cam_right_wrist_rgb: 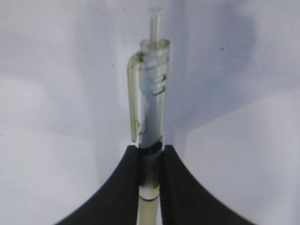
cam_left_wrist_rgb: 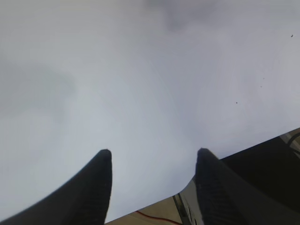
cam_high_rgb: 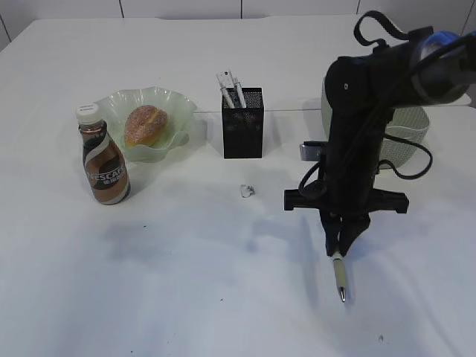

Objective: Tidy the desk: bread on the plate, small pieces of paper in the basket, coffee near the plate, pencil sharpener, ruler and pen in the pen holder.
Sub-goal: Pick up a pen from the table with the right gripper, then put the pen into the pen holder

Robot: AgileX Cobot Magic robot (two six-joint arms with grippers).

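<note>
We see the right claw (cam_high_rgb: pixel 341 239) clenched on the pen (cam_high_rgb: pixel 340 274), pinching it partway along the barrel. In the ext. view the pen hangs below the claw, roughly vertical in the picture, metal tip at the low end toward the camera, above the table (cam_high_rgb: pixel 186 297) at front right. In the right wrist view the clear clip end w/ push button (cam_right_wrist_rgb: pixel 156 23) sticks out past the fingertips (cam_right_wrist_rgb: pixel 133 161), long axis in line w/ the claw. The left claw (cam_left_wrist_rgb: pixel 152 157) is released, nothing between its tips, over bare table. Pen holder (cam_high_rgb: pixel 242 123) stands well apart, behind-left, w/ the basket (cam_high_rgb: pixel 405 134) behind the arm.
</note>
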